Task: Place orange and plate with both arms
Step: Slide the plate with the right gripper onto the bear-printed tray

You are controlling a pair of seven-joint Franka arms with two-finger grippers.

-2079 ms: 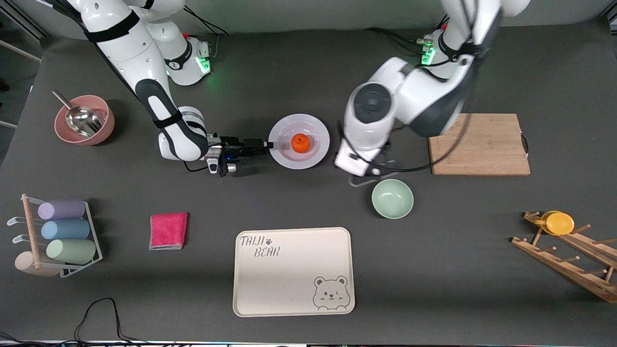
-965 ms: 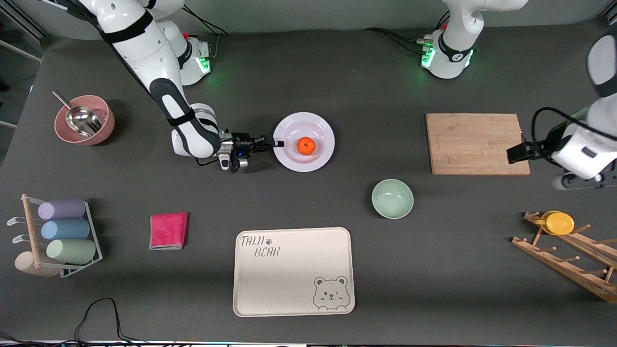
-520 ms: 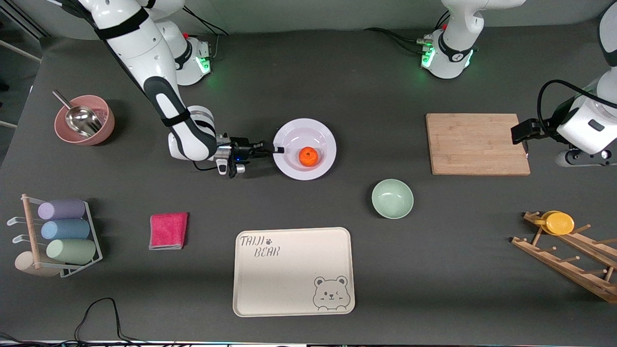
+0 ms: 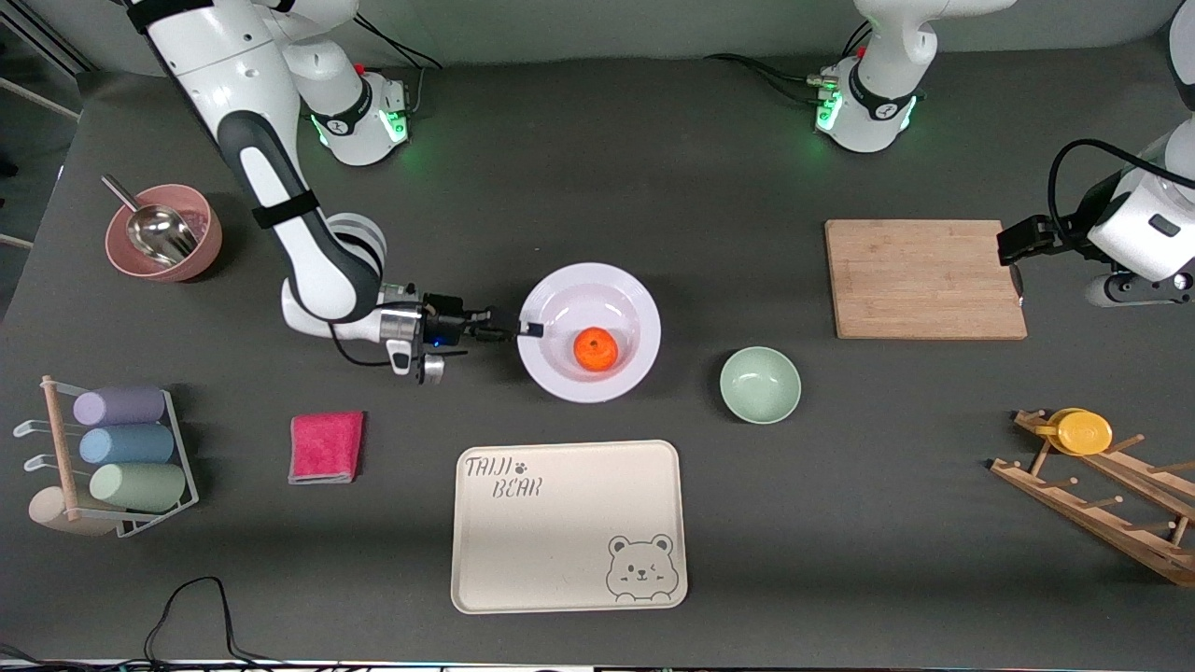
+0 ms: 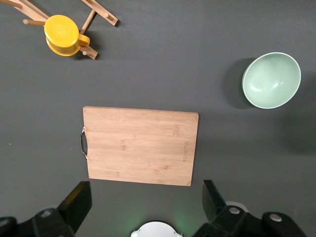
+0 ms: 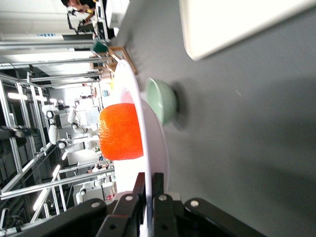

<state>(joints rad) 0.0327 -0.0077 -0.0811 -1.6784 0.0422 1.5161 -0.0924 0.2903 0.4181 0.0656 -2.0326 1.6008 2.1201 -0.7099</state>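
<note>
The right tool (image 4: 523, 330) pinched the plate (image 4: 627, 291) rim at 9 o'clock, orange (image 4: 595, 348) centred; it had to travel level. The left tool (image 5: 146, 203) waited spread over the cutting board (image 4: 920, 278).

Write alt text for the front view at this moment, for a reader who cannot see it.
The right gripper is shut on the rim of the white plate, which carries the orange in its centre, between a cream bear tray nearer the camera and the arm bases. The left gripper waits open by the wooden cutting board, a green bowl beside the plate.
</note>
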